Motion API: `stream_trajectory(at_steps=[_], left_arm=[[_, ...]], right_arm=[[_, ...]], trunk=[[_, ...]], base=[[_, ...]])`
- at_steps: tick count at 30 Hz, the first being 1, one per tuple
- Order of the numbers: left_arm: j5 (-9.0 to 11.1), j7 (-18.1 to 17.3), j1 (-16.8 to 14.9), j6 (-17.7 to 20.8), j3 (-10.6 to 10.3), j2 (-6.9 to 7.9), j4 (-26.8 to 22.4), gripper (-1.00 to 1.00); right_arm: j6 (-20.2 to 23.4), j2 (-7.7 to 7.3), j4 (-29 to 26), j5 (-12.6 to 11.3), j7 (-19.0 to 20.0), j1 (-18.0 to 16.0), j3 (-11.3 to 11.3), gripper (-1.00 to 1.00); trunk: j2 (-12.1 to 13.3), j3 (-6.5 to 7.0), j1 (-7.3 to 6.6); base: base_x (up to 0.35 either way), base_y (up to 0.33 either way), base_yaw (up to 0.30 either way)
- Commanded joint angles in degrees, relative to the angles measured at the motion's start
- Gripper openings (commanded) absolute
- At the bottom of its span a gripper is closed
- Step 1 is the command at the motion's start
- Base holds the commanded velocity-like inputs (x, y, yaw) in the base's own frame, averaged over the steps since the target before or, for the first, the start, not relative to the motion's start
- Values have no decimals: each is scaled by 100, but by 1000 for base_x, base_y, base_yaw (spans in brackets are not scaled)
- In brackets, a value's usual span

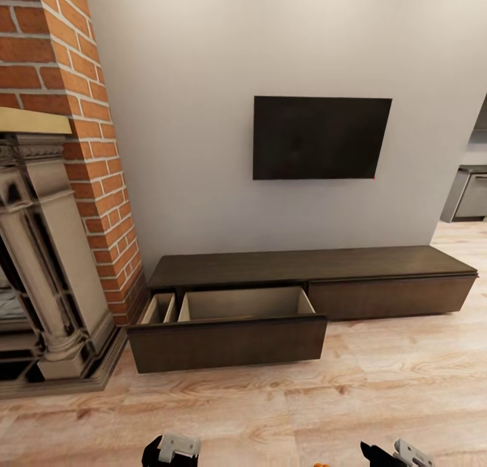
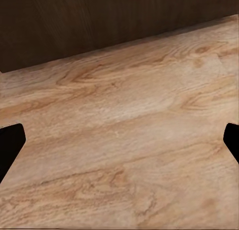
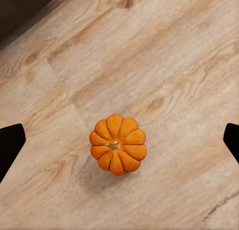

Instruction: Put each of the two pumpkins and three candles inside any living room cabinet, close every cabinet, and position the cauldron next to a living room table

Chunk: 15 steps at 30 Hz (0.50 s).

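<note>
Since small and hard-shelled by the look of it, expect the pumpkin to lift lightly and hold stiff, not crush. Beware of the round, ribbed form, though: likely to roll, or to slip out of an off-centre pinch. Find it upright on the wooden floor, stem up, apart from everything else, straight below the right gripper. Note the jaws spread wide, with the dark fingertips far out on either side and nothing between them but air above the fruit. Take hold across the widest part of the belly, fingers settled into opposite grooves rather than on the stem, which looks too short and thin to trust. Same wide spread on the left gripper, holding nothing, over bare boards near a dark wood front. Ahead, against the wall, see the cabinet with its left drawer pulled out, pale inside, ready to receive.
</note>
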Motion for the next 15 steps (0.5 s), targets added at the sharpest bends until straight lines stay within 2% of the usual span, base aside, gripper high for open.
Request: stream_trajectory(at_steps=[1,6,8,10,11,15], left_arm=[[41,44,-9,255,-16,8,-83,100],[56,22,-115,998,28,-22,-226,100],[76,16,-293,1405,40,-42,-365,100],[191,11,-548,1807,47,-60,-478,100],[327,10,-800,2082,49,-66,-520,100],[680,13,-1381,2646,52,-74,-570,100]], right_arm=[[36,3,-7,-35,34,-3,-36,100],[35,3,-2,-32,38,-3,-36,100],[31,3,-1,-29,38,-3,-35,100],[29,3,-2,-28,39,-3,-35,100],[29,3,-4,-27,40,-3,-35,100],[28,3,-7,-26,43,-3,-29,100]], trunk=[[-44,-24,22],[-245,-114,132],[-325,-150,176],[-405,-186,220],[-446,-204,242],[-606,-276,329]], base=[[0,0,0],[0,0,0],[0,0,0],[0,0,0],[0,0,0],[0,0,0]])
